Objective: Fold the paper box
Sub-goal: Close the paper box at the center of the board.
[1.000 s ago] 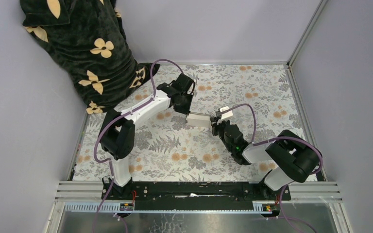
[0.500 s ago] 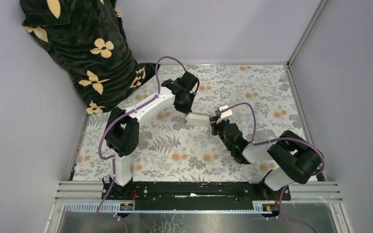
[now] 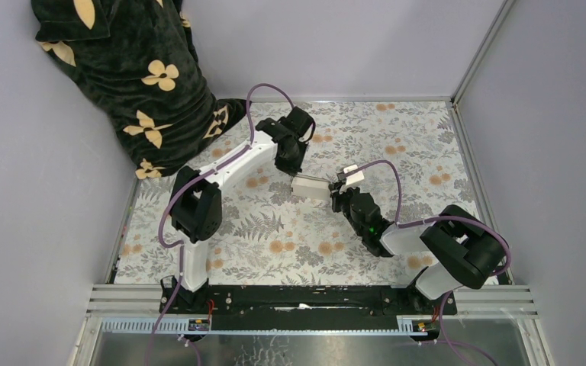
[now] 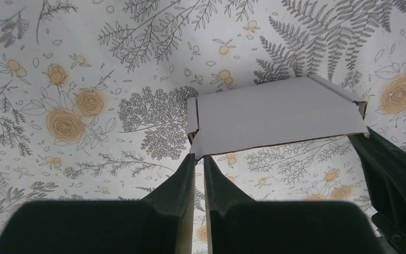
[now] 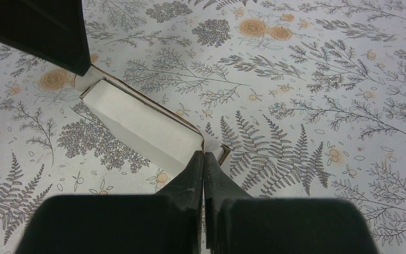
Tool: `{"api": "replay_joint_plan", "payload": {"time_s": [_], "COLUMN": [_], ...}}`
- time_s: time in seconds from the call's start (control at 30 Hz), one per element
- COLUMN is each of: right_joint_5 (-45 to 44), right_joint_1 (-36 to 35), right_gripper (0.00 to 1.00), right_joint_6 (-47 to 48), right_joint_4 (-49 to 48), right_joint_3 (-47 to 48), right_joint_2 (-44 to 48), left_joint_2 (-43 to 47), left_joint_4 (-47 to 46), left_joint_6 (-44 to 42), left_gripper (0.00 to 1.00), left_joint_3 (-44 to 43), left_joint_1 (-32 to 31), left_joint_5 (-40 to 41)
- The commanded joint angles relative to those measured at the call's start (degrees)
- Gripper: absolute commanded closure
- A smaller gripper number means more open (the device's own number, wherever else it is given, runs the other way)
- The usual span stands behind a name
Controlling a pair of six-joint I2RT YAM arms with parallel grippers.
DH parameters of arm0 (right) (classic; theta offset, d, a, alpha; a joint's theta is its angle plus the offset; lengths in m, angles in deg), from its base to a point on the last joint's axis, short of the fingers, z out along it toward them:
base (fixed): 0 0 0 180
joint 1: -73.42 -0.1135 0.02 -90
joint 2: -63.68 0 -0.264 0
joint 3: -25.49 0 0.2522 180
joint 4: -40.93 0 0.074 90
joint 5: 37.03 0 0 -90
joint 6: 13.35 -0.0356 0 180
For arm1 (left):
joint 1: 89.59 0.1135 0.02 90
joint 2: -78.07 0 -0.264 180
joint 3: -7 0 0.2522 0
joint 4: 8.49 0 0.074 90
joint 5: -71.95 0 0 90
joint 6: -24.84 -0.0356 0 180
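- The paper box (image 3: 311,187) is between your two arms, near the middle of the fern-and-flower tabletop (image 3: 275,229).
- It is white thin cardboard, partly folded: one flat panel with short walls turned up along its edges.
- Your left fingers (image 4: 187,177) stand almost together, with only a thin slit between them. The corner wall at the box's left end runs into that slit, so they have hold of it.
- Your right fingers (image 5: 194,172) are pressed fully together on the corner at the opposite end, with the cardboard edge pinched at their tips.
- In the left wrist view, your right fingers show as a dark bar against the box's other corner.
- You cannot tell whether the box's underside touches the tabletop.
- A dark cloth (image 3: 137,69) with pale flower shapes lies at the far left corner, well apart from the box.
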Motion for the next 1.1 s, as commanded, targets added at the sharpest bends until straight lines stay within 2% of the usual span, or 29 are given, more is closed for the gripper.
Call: {"api": "replay_joint_plan", "payload": {"time_s": [0.0, 0.23, 0.37, 0.5, 0.57, 0.73, 0.93, 1.07], "right_joint_5": [2.7, 2.8, 2.9, 2.9, 2.9, 3.0, 2.9, 2.9], "right_joint_1": [-1.0, -1.0, -1.1, -1.1, -1.1, -1.0, -1.0, -1.1], "right_gripper": [1.00, 1.00, 1.00, 1.00, 1.00, 1.00, 1.00, 1.00], "right_joint_6": [-1.0, -1.5, -1.7, -1.6, -1.7, -1.6, -1.7, -1.6], "right_joint_4": [9.5, 9.5, 9.6, 9.8, 10.0, 10.3, 10.5, 10.5], "right_joint_3": [-0.1, 0.0, 0.1, 0.2, 0.3, 0.5, 0.6, 0.6], "right_joint_2": [-0.8, -1.2, -1.2, -1.1, -1.2, -1.2, -1.4, -1.3], "left_joint_2": [-0.8, 0.0, 3.3, 9.0, 12.4, 15.1, 14.3, 13.7], "left_joint_4": [2.0, 2.9, 2.4, -1.1, -3.0, -5.7, -9.7, -10.5], "left_joint_6": [-0.4, -0.3, -1.0, -1.7, -2.2, -3.4, -5.5, -6.5], "left_gripper": [0.85, 0.85, 0.79, 0.64, 0.59, 0.59, 0.65, 0.65], "left_joint_3": [-4.1, -3.5, 0.2, 6.5, 9.7, 13.3, 16.4, 17.8], "left_joint_1": [-0.2, -0.2, 0.4, 0.5, 0.6, 0.9, 1.3, 1.5], "left_joint_5": [0.8, 3.5, 6.9, 6.3, 4.5, -0.4, -7.1, -8.4]}}
